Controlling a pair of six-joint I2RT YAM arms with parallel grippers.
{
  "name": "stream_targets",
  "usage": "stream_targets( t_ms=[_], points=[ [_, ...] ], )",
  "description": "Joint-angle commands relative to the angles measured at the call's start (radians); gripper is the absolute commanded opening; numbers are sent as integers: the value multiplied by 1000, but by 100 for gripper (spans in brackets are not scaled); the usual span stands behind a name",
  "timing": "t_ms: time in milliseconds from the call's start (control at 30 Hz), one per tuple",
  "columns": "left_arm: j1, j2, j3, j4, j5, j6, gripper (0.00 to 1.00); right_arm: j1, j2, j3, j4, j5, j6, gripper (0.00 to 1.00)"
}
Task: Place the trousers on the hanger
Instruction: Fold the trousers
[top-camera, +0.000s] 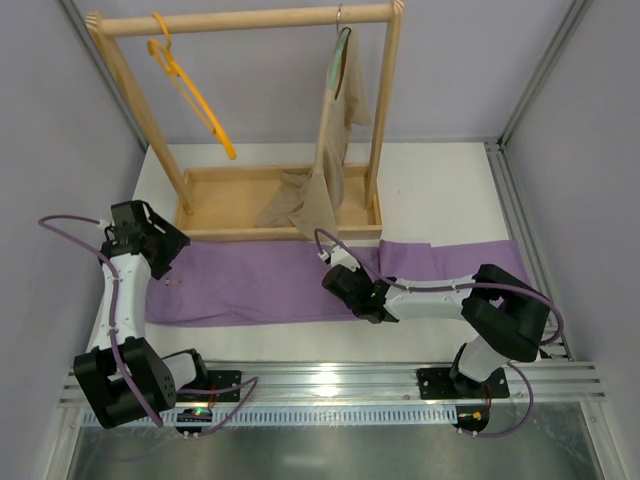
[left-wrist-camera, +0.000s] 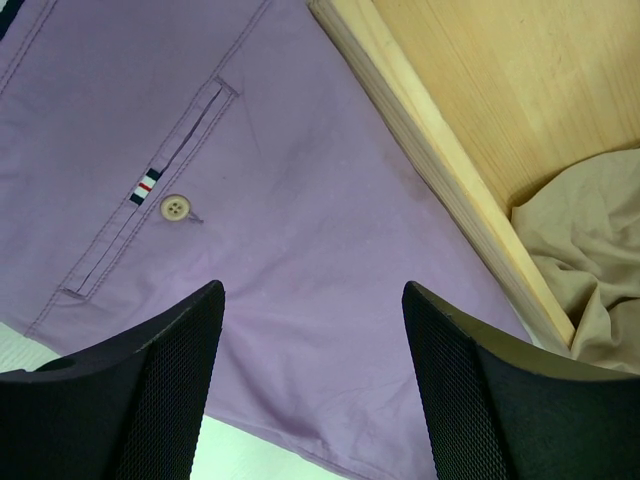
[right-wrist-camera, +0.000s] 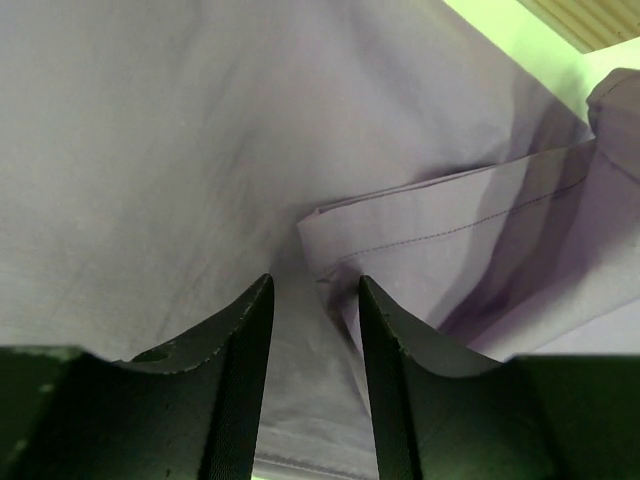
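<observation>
The lilac trousers (top-camera: 260, 285) lie flat across the table in front of the wooden rack. The orange hanger (top-camera: 190, 90) hangs bare from the rack's top bar at the left. My left gripper (top-camera: 163, 255) hovers open over the trousers' left end. In the left wrist view, the left gripper (left-wrist-camera: 312, 290) stands wide above the trousers (left-wrist-camera: 300, 200), near a back pocket with a button (left-wrist-camera: 176, 208). My right gripper (top-camera: 338, 282) is low over the middle of the trousers. Seen from the right wrist, the right gripper (right-wrist-camera: 315, 280) has a narrow gap, with flat trousers (right-wrist-camera: 150, 150) beneath and a folded hem edge (right-wrist-camera: 420, 235) by one finger.
The wooden rack (top-camera: 245, 20) has a tray base (top-camera: 280, 232) just behind the trousers. A beige garment (top-camera: 335, 130) hangs on its right side and pools into the tray. The left wrist view shows the tray's edge (left-wrist-camera: 430, 150) and the beige garment (left-wrist-camera: 590, 250). A metal rail (top-camera: 330, 380) runs along the near edge.
</observation>
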Motion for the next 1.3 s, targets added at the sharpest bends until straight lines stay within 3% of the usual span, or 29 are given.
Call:
stream_targets(
  t_ms=[0, 167, 267, 300, 433, 667, 933, 1267],
  points=[
    [5, -1, 5, -5, -17, 13, 72, -3, 23, 47, 20, 68, -25, 42],
    [5, 1, 5, 0, -11, 2, 72, -3, 62, 71, 9, 121, -45, 40],
    [5, -2, 5, 0, -11, 0, 72, -3, 76, 85, 9, 132, -53, 32],
    [7, -2, 4, 1, -14, 0, 72, -4, 76, 88, 7, 131, -57, 22],
    [5, -1, -4, 7, -18, -1, 72, 28, 51, 99, -20, 160, -85, 4],
    [4, 9, -44, 44, 12, -18, 72, 137, -41, 85, -13, 181, -137, 4],
    [5, 16, -29, 41, 18, -27, 72, 193, -64, 33, 61, 95, -137, 4],
    [5, 15, -33, 53, 32, -36, 72, 263, -88, -88, 274, 9, -74, 4]
  ],
)
